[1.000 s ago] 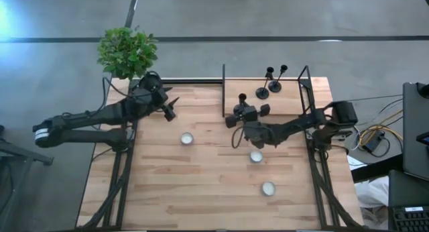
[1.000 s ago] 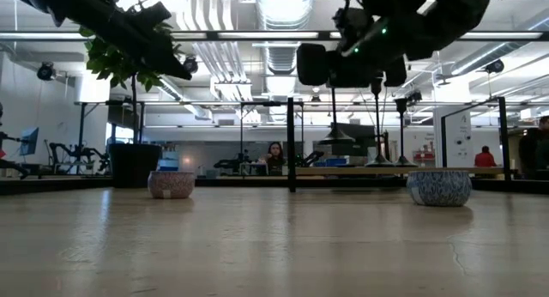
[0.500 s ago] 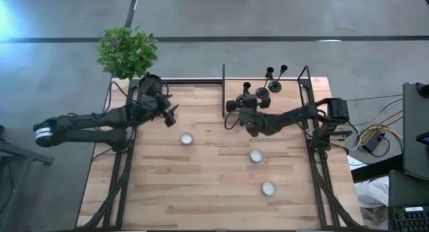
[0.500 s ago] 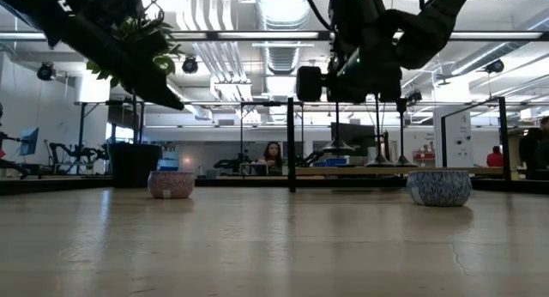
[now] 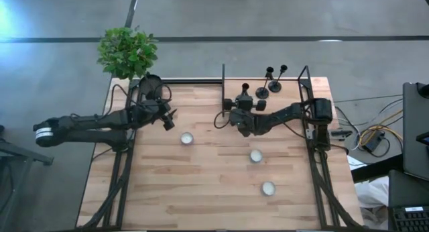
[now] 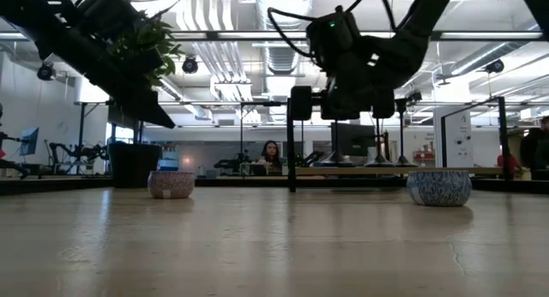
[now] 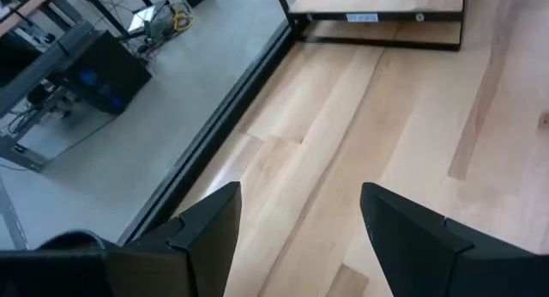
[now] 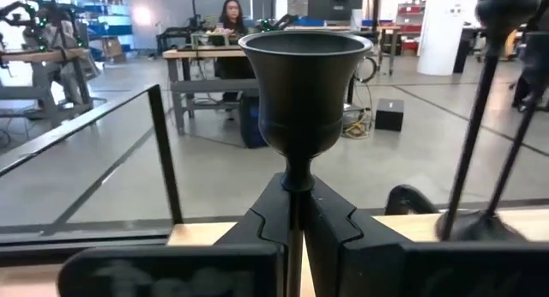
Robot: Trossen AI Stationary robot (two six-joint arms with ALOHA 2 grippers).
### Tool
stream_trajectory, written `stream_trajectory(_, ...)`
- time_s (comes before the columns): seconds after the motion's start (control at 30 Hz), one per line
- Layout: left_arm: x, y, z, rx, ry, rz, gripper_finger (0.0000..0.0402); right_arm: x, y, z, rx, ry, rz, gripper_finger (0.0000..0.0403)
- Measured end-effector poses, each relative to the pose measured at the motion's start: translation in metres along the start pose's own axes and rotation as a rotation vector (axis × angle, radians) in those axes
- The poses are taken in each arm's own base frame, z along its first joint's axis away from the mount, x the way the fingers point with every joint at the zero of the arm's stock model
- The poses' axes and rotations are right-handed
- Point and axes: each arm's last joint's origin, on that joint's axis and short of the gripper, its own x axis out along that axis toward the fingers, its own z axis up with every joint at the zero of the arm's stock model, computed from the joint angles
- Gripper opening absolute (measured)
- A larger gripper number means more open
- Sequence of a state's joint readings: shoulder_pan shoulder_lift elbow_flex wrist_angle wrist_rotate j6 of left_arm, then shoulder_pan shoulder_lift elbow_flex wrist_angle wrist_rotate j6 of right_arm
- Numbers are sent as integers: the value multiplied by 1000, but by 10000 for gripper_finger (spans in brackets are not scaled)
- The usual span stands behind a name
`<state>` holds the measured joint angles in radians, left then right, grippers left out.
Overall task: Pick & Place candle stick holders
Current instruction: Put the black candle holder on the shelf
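Observation:
A black candle stick holder [image 8: 304, 87] stands upright in my right gripper [image 8: 298, 203], which is shut on it above the raised wooden shelf [image 5: 291, 101] at the table's back right; from above its cup [image 5: 245, 86] shows just past the gripper [image 5: 243, 101]. Two more holders [image 5: 261, 92] [image 5: 275, 86] stand on their round bases farther back on that shelf. My left gripper [image 7: 300, 220] hangs open over bare wood at the table's far left [image 5: 171, 118], holding nothing. My right gripper pinches the holder's thin stem [image 8: 297, 184] just under the cup between its two fingers [image 8: 266, 213]. The fingers come in level from the table's near side and lie across the stem. The holder stays upright; the gripper hides its base.
Three small bowls [image 5: 187, 138] [image 5: 256, 155] [image 5: 268, 188] sit on the table's middle and near right. A potted plant [image 5: 127, 52] stands at the far left corner. Black frame posts [image 5: 223, 91] edge the shelf. A person sits in the room beyond [image 8: 230, 12].
My right gripper has swung toward the table's far edge and a little left, sinking slightly, carrying the holder upright in over the shelf. My left gripper has come down toward the table, still open.

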<state>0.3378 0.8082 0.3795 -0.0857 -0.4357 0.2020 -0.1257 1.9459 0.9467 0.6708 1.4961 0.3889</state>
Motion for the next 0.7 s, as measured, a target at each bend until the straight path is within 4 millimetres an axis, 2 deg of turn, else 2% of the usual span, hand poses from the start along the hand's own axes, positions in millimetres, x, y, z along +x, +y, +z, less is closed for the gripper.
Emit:
stream_trajectory(0.23, 3, -5, -18, 25, 51, -11, 245, 10, 29, -3, 18, -3, -16, 11)
stream_trajectory(0.37, 5, -8, -27, 36, 76, -16, 246, 13, 38, -1, -13, -4, -19, 11)
stream_trajectory(0.47, 6, -10, -35, 47, 98, -20, 246, 13, 38, 1, -42, -4, -20, 11)
stream_trajectory(0.7, 8, -15, -57, 74, 155, -32, 245, 13, 21, 3, -76, -11, -51, 11)
